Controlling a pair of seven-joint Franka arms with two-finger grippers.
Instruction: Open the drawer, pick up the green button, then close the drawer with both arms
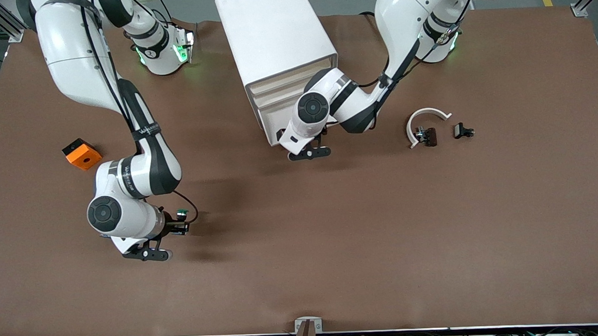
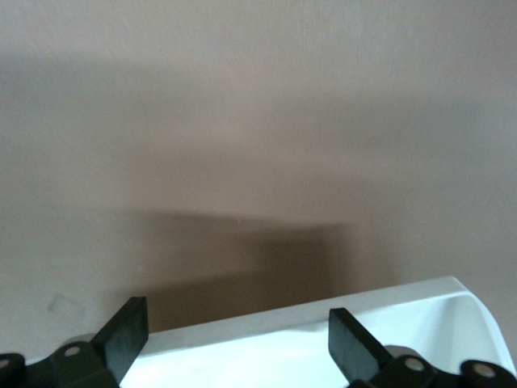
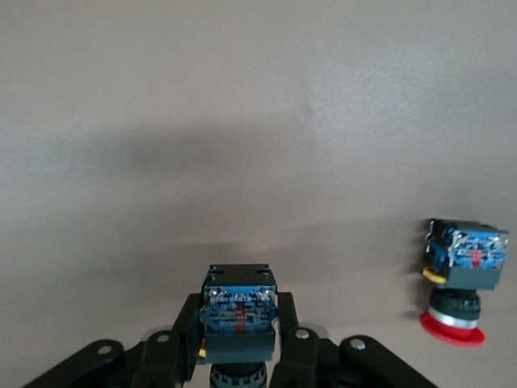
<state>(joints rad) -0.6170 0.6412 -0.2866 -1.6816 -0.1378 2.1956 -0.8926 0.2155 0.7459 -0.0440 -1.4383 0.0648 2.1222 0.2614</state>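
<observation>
right gripper (image 3: 239, 343) clamps button (image 3: 239, 311) – cap hidden; left gripper (image 2: 234, 339) spread at drawer (image 2: 420, 311)

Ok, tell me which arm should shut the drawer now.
Left. The left gripper, open, sits at the cabinet front with its fingers astride the drawer rim. The right gripper is shut on the button over the table.

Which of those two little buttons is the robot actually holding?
The green-capped button, clamped in the right hand; the red-capped button sits apart on the table, untouched.
</observation>
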